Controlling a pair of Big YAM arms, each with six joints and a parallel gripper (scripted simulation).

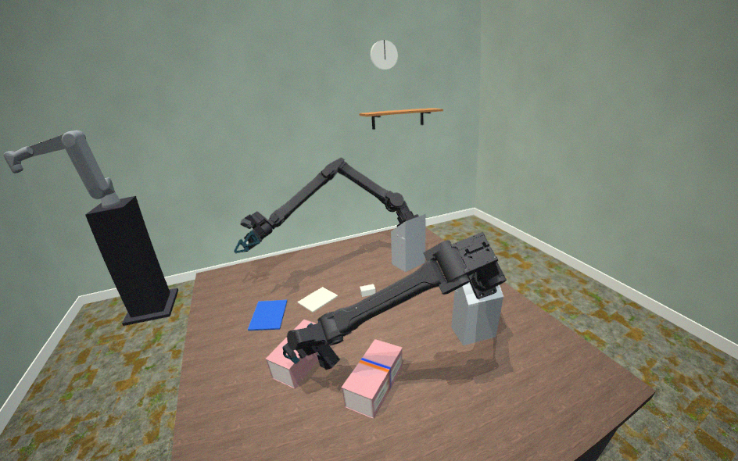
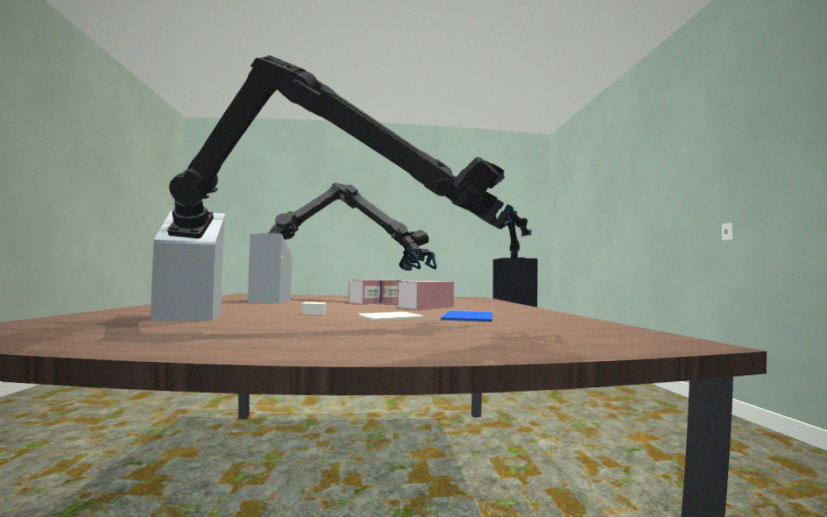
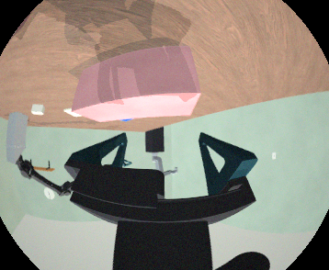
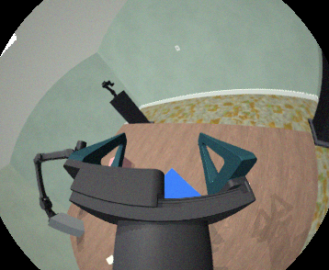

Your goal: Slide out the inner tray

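Note:
The pink slide box with the orange and blue band [image 1: 373,377] lies on the table near the front; it also shows in the exterior view [image 2: 375,292]. Its tray end looks flush with the sleeve. The plain pink slide box [image 1: 288,358] lies to its left and fills the top of the left wrist view [image 3: 138,86]. My left gripper [image 1: 297,350] [image 2: 417,258] is open and empty. It hovers just above the plain box [image 2: 427,293], apart from it. My right gripper [image 1: 244,243] is open and empty, high above the table's far edge [image 4: 163,166].
A blue flat pad [image 1: 267,314], a cream flat sheet [image 1: 317,298] and a small white block [image 1: 367,289] lie behind the boxes. Two grey arm pedestals [image 1: 477,315] [image 1: 407,243] stand at the right. A black pedestal with a grey arm [image 1: 128,260] stands off the table.

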